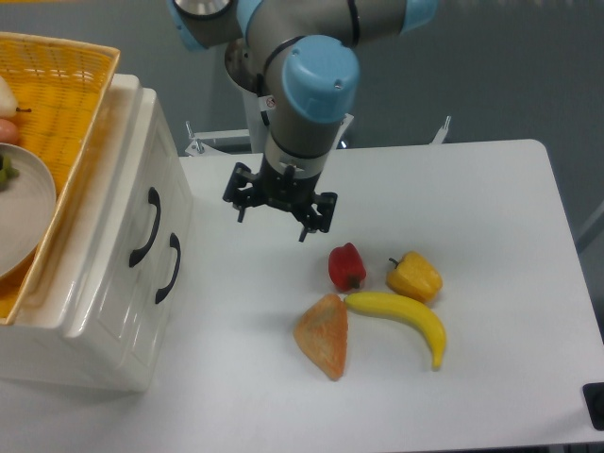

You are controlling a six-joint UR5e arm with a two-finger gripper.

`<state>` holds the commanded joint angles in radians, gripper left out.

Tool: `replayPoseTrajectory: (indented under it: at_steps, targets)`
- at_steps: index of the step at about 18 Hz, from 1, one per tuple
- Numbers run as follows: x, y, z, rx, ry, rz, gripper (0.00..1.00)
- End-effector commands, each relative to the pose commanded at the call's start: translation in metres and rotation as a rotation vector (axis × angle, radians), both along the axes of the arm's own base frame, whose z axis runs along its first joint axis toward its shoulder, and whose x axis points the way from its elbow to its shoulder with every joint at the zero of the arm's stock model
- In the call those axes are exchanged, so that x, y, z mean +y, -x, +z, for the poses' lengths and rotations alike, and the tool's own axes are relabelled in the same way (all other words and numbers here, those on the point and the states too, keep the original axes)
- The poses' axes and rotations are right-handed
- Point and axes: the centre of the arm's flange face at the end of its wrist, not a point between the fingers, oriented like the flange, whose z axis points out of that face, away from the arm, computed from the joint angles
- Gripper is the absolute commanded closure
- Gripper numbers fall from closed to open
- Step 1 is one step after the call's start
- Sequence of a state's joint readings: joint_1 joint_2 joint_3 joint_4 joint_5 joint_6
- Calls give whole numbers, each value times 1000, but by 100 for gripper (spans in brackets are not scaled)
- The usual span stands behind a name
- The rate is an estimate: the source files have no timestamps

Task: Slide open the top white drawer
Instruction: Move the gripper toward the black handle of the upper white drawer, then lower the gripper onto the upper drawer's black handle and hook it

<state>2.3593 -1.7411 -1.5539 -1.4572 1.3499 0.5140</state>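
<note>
Currently pincer (274, 219) hangs above table (491, 236), fingers spread apart, gripping nothing, between cabinet and fruit cluster, apart from both. Top white drawer (132, 203) at left, in cabinet, shut flush; curved black handle (144, 227) on front panel faces pincer. Lower drawer handle (169, 268) just beside it. Yellow wicker basket (66, 90) sits on cabinet top, holding plate (24, 212). On table: red pepper (346, 266), yellow pepper (414, 276), banana (404, 321), orange wedge-shaped piece (323, 336), all grouped close.
</note>
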Motion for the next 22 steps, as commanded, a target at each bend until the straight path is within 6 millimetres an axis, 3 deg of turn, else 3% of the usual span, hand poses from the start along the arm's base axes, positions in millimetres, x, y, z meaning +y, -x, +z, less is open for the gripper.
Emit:
replayPoseTrajectory:
  at_steps: [5, 9, 12, 22]
  targets:
    - [13, -29, -5, -37, 43, 49, 0]
    - [37, -61, -17, -82, 68, 98, 0]
    - [47, -67, -20, -132, 52, 114, 0]
    - [45, -62, -21, -165, 43, 134, 0]
